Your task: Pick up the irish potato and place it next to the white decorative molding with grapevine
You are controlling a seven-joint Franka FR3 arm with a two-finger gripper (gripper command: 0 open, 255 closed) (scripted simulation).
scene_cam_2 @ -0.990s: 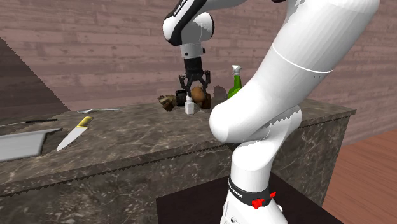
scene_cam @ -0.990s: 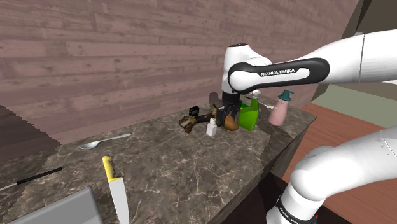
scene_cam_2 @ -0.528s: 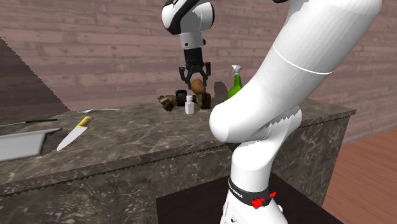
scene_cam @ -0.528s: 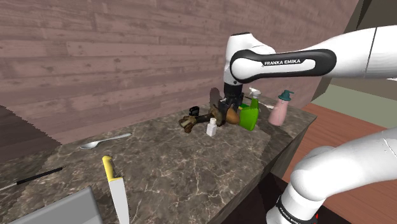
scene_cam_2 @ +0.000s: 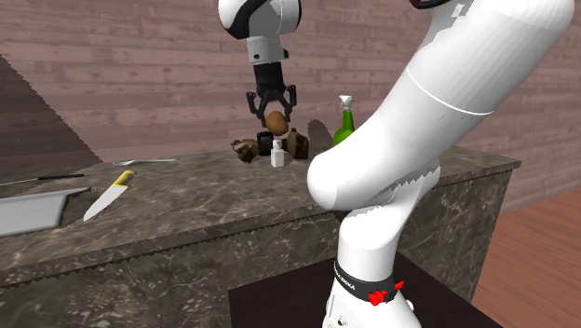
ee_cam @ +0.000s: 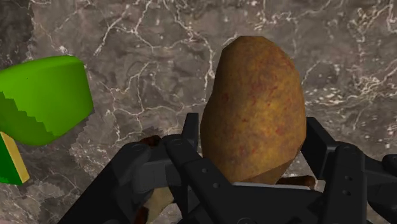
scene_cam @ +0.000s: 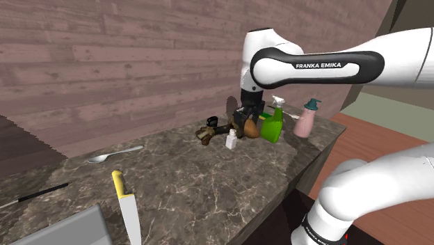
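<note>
**Potato aloft over a crowded counter.** On the dark veined marble countertop (scene_cam: 209, 181), a thin black-handled utensil (scene_cam: 35, 193), the corner of a grey tray (scene_cam: 61, 228), a yellow-handled kitchen knife (scene_cam: 125, 205) and a silver spoon (scene_cam: 115, 154) lie toward the shoulder view's left, well apart from the work.

Further right sits a gnarled brown-and-tan carved piece (scene_cam: 206, 133). By its shape it is the likeliest match for the grapevine molding, though it is drawn brown, not white. It sits beside a small black cup (scene_cam: 213, 122) and a small white bottle (scene_cam: 230, 141).

Just right of these, the all-black two-finger gripper (scene_cam: 247, 125) hangs from the white arm, clamped on the brown oval potato (scene_cam: 252, 131). The potato is clear of the stone, and the second exterior view puts it above the white bottle. In the wrist view the fingers (ee_cam: 191, 130) press the potato's two flanks and its long axis runs out along them, a hold that looks snug enough for carrying. The height seems meant to let the load pass over the small clutter.

At far right stand a bright green spray bottle (scene_cam: 272, 127) and a pink pump bottle (scene_cam: 306, 120), near enough to the gripper to be knocked.

The pick-up looks done. What is left is a short carry toward the carved piece and a set-down on bare stone beside it.
</note>
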